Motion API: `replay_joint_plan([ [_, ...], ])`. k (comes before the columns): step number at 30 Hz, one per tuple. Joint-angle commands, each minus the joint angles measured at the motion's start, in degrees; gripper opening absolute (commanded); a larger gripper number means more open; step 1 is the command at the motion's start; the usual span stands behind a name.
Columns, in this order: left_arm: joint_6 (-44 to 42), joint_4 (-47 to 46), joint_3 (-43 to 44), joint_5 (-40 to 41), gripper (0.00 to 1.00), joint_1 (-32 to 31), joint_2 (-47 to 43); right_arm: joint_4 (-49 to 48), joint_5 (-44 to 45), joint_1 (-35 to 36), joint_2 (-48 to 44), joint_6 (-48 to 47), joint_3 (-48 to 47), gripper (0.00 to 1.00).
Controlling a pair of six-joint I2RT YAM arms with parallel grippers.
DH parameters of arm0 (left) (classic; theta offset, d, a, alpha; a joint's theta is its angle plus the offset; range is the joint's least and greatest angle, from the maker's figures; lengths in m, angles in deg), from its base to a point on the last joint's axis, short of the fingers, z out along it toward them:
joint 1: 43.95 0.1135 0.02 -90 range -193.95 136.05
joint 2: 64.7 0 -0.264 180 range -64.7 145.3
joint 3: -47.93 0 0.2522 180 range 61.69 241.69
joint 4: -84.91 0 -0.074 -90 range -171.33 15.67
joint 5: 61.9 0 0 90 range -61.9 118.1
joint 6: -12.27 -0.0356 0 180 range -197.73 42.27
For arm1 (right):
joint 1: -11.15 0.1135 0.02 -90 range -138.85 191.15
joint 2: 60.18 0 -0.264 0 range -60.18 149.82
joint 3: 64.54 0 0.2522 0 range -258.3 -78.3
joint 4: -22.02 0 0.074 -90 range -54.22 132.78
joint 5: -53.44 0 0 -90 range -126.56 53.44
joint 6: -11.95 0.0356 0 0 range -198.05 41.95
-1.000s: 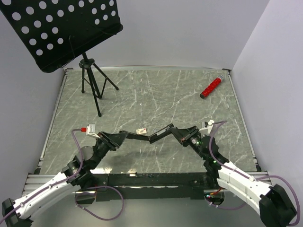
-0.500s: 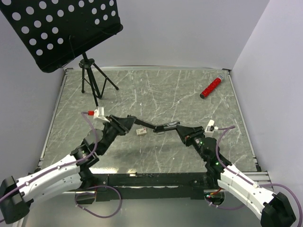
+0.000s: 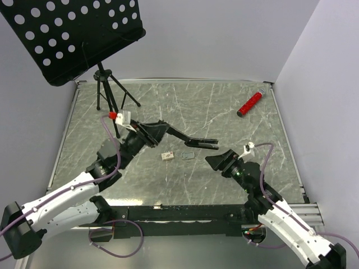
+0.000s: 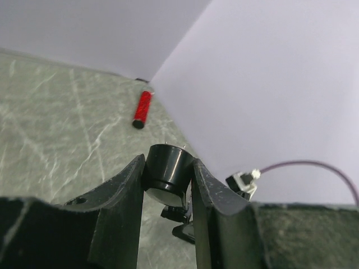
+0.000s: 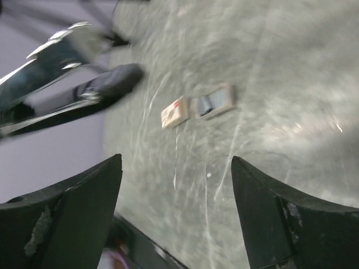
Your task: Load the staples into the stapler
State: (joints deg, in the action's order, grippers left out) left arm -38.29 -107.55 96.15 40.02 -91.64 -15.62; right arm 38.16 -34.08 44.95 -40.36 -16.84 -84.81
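My left gripper (image 3: 156, 129) is shut on the free end of the base of the opened black stapler (image 3: 193, 140), which juts out to the right above the table. In the left wrist view its rounded black end (image 4: 166, 166) sits clamped between the fingers (image 4: 216, 202). The staples lie on the table below it: a cream box (image 3: 167, 156) with a small greyish tray (image 3: 188, 154) beside it. The right wrist view shows the box (image 5: 175, 112), the tray (image 5: 214, 103) and the blurred stapler (image 5: 106, 84). My right gripper (image 3: 216, 162) (image 5: 175, 159) stands open and holds nothing, a little right of the stapler's tip.
A black perforated music stand (image 3: 73, 33) on a tripod (image 3: 110, 95) fills the far left corner. A red cylinder (image 3: 249, 103) (image 4: 142, 109) lies at the far right by the wall. Grey walls close in the marble table (image 3: 168, 106).
My right gripper has opened, let go of the stapler and drawn back towards the near right. The left arm has carried the stapler farther from the bases. The tray now shows beside the box.
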Motion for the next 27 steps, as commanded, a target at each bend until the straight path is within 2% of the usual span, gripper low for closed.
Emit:
replay_joint_plan([
  [1,-4.8,-4.3,6.5,-16.7,0.01,5.8,-0.1,6.7,-9.2,-0.2,-1.9,-30.3,-11.7,0.88],
  [2,-5.1,-3.1,6.5,-19.3,0.01,7.2,0.1,7.6,-10.8,-0.2,-1.6,-33.9,-13.3,0.89],
  [3,-5.5,-2.7,6.5,-25.4,0.01,9.7,0.7,9.6,-15.0,-0.1,-0.8,-37.4,-15.0,0.89],
  [4,-5.5,-1.6,6.9,-26.8,0.01,10.6,0.9,11.1,-16.6,-0.3,-0.3,-43.0,-18.7,0.90],
  [7,-8.0,1.7,7.0,-30.6,0.01,12.7,0.8,16.8,-23.4,-0.3,2.6,-51.9,-26.0,0.91],
  [12,-11.6,1.6,6.9,-38.2,0.01,15.1,-0.3,21.8,-30.4,-0.2,9.9,-59.2,-34.4,0.93],
  [16,-11.0,-2.1,5.5,-43.5,0.01,15.4,-1.2,17.9,-39.8,-0.2,16.8,-59.5,-36.6,0.93],
  [20,-8.9,-7.2,3.9,-47.9,0.01,15.7,-1.9,11.8,-44.6,-0.1,26.0,-57.7,-37.8,0.93],
  [27,-5.5,-13.0,1.8,-51.7,0.01,15.6,-2.2,0.8,-57.0,-0.2,34.3,-51.7,-38.8,0.93],
])
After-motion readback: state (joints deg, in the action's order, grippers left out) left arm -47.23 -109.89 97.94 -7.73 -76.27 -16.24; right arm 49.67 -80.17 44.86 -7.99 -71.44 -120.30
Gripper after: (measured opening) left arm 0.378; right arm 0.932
